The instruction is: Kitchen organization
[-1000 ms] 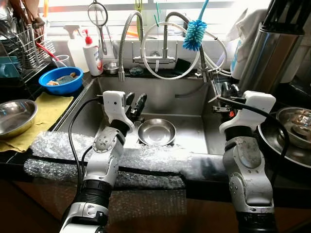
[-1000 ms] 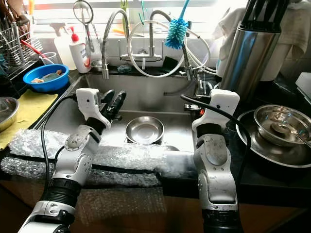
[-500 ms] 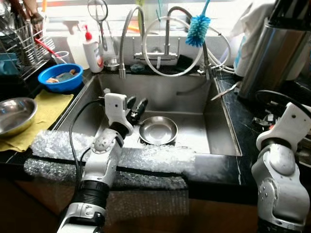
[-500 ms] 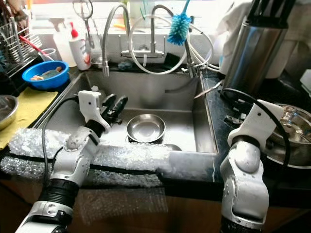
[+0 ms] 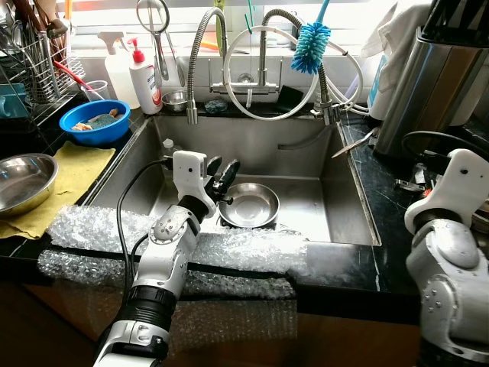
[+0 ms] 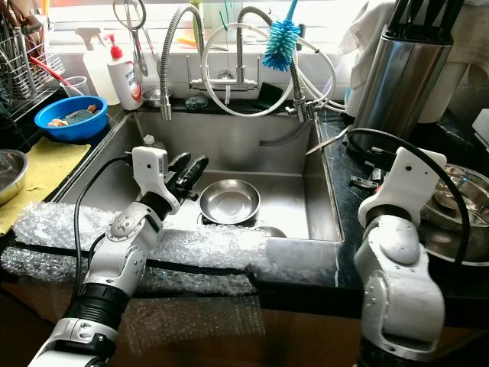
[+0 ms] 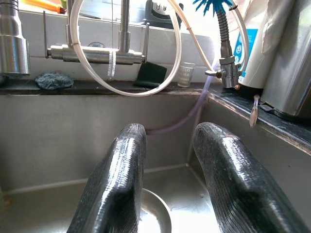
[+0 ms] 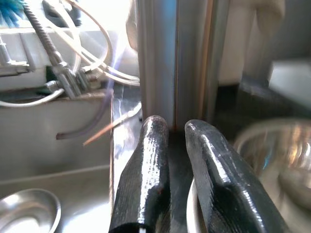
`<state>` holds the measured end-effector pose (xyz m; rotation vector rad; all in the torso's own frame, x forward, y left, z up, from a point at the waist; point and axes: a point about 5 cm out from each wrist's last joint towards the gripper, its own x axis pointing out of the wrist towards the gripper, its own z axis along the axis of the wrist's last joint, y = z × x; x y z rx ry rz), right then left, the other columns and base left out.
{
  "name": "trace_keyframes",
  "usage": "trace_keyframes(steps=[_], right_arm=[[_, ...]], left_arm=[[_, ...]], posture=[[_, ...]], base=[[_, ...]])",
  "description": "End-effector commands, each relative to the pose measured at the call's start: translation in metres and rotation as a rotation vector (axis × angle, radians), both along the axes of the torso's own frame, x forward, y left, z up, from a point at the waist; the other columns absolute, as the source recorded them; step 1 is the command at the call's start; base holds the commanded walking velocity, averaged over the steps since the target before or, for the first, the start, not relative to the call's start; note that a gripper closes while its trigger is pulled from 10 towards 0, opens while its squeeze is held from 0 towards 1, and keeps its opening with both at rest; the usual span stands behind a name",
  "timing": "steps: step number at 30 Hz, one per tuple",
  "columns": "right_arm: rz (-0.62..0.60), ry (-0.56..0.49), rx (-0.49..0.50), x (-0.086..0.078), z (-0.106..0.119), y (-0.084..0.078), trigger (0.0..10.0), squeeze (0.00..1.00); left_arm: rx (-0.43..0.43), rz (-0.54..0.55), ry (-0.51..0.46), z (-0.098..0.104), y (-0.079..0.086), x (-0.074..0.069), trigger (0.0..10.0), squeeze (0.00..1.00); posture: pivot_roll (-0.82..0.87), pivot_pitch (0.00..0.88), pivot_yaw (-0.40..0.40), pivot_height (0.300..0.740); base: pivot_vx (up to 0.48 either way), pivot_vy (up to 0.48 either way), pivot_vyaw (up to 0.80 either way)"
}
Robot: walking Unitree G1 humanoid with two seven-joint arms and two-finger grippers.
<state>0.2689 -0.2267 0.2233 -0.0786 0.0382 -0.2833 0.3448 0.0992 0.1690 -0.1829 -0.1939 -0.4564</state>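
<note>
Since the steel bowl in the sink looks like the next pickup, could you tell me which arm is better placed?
Left. The left gripper hangs open in the sink, beside the bowl; the right gripper is over the counter.

Steel sink [image 5: 306,164] w/ small bowl [image 5: 248,204], black counter [image 5: 378,222] w/ yellow cloth [image 5: 61,172]

left gripper [image 5: 221,170] open over sink [image 5: 306,164], just beside steel bowl [image 5: 248,205], blue bowl [image 5: 95,122] on counter
</note>
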Motion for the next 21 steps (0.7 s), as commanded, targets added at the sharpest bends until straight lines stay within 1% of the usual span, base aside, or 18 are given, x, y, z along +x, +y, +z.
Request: trace_keyframes(steps=[1,4,5,6,7,9,11,12,13,14,15,17,19,21], right_arm=[[0.113,-0.005,-0.051,-0.006,0.012,0.003,10.0,0.0],[0.161,0.01,-0.077,-0.011,0.019,0.001,10.0,0.0],[0.193,0.016,-0.093,-0.013,0.021,0.002,10.0,0.0],[0.262,0.048,-0.126,-0.017,0.021,0.002,10.0,0.0],[0.299,0.065,-0.133,-0.02,0.02,0.001,10.0,0.0],[0.306,0.068,-0.133,-0.021,0.02,0.001,10.0,0.0],[0.342,0.086,-0.154,-0.028,0.02,-0.005,10.0,0.0],[0.362,0.093,-0.153,-0.034,0.017,-0.011,10.0,0.0],[0.351,0.103,-0.16,-0.038,0.011,-0.019,10.0,0.0],[0.351,0.103,-0.16,-0.038,0.011,-0.019,10.0,0.0],[0.34,0.117,-0.165,-0.041,0.006,-0.025,10.0,0.0],[0.337,0.122,-0.163,-0.042,0.004,-0.027,10.0,0.0],[0.333,0.119,-0.163,-0.046,0.0,-0.033,10.0,0.0],[0.338,0.133,-0.202,-0.05,-0.007,-0.039,10.0,0.0]], left_arm=[[0.012,-0.011,0.011,-0.002,0.0,-0.001,10.0,0.0],[0.011,-0.014,0.012,-0.002,-0.001,-0.001,10.0,0.0],[0.011,-0.014,0.012,-0.002,-0.001,-0.001,10.0,0.0],[0.011,-0.015,0.012,-0.002,-0.001,0.0,10.0,0.0],[0.01,-0.015,0.011,-0.002,-0.001,0.0,10.0,0.0],[0.01,-0.014,0.011,-0.002,-0.001,0.0,10.0,0.0],[0.009,-0.012,0.012,-0.002,-0.001,0.001,10.0,0.0],[0.009,-0.01,0.013,-0.002,0.0,0.001,10.0,0.0],[0.01,-0.011,0.014,-0.003,0.0,0.001,10.0,0.0],[0.01,-0.011,0.014,-0.003,0.0,0.001,10.0,0.0],[0.012,-0.012,0.015,-0.004,0.0,0.001,10.0,0.0],[0.013,-0.012,0.015,-0.004,0.0,0.001,10.0,0.0],[0.013,-0.014,0.01,-0.004,0.001,0.001,10.0,0.0],[0.019,-0.015,0.001,-0.003,0.003,0.001,10.0,0.0]], posture=[[-0.24,0.0,0.034,0.74],[-0.25,0.0,0.035,0.74],[-0.25,0.0,0.034,0.74],[-0.25,0.0,0.033,0.74],[-0.26,0.0,0.033,0.74],[-0.26,0.0,0.033,0.74],[-0.25,0.0,0.034,0.74],[-0.25,0.0,0.035,0.74],[-0.25,0.0,0.038,0.74],[-0.25,0.0,0.038,0.74],[-0.26,0.0,0.039,0.74],[-0.26,0.0,0.039,0.74],[-0.26,0.0,0.039,0.74],[-0.25,0.0,0.039,0.74]], base=[[0.0,0.0,0.0],[0.0,0.0,0.0],[0.0,0.0,0.0],[0.0,0.0,0.0],[0.0,0.0,0.0],[0.0,0.0,0.0],[0.0,0.0,0.0],[0.0,0.0,0.0],[0.0,0.0,0.0],[0.0,0.0,0.0],[0.0,0.0,0.0],[0.0,0.0,0.0],[0.0,0.0,0.0],[0.0,0.0,0.0]])
